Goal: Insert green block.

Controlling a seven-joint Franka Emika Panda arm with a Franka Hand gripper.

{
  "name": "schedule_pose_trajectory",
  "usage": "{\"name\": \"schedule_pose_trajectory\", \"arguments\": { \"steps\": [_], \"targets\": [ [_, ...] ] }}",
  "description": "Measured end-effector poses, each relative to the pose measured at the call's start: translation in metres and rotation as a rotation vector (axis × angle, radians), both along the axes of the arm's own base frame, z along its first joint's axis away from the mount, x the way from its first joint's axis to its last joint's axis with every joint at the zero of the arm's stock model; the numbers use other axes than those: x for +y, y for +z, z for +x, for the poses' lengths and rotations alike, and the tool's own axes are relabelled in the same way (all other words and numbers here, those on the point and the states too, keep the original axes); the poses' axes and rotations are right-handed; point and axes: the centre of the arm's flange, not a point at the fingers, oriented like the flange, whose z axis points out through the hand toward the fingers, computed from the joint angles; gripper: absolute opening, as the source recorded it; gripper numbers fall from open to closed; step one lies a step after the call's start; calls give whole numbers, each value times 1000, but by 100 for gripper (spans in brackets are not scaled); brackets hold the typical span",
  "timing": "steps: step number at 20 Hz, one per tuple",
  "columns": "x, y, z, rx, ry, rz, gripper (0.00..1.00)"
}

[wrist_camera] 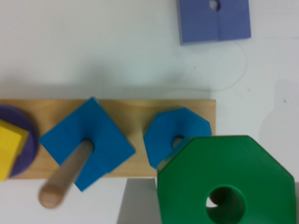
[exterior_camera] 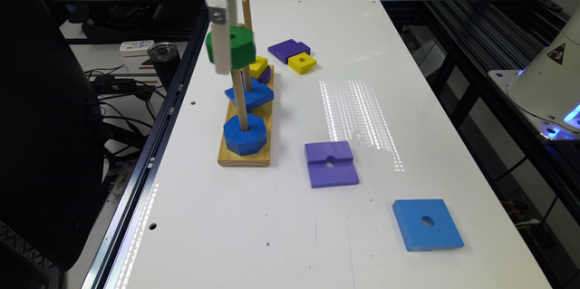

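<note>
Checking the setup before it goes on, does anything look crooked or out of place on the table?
Nothing is damaged or spilled. The green block is up in the claw near the top of the pegs, not yet slid down. Loose purple, blue and yellow pieces lie scattered on the table.

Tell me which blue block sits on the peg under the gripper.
The blue octagonal block, at the wooden base's near end; the other blue blocks are square.
</note>
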Motion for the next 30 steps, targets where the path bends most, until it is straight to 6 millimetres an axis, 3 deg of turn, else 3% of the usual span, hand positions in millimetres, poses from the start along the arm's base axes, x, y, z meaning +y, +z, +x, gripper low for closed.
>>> {"name": "schedule_pose_trajectory", "arguments": {
  "steps": [5, 14, 20, 30],
  "targets": [
    [-24, 1, -18, 3, -5, -15, 0],
    [-23, 1, -18, 0, -2, -14, 0],
    [-5, 2, -19, -13, 9, -2, 0],
    [-13, 2, -16, -19, 0, -1, 0]
  ]
}}
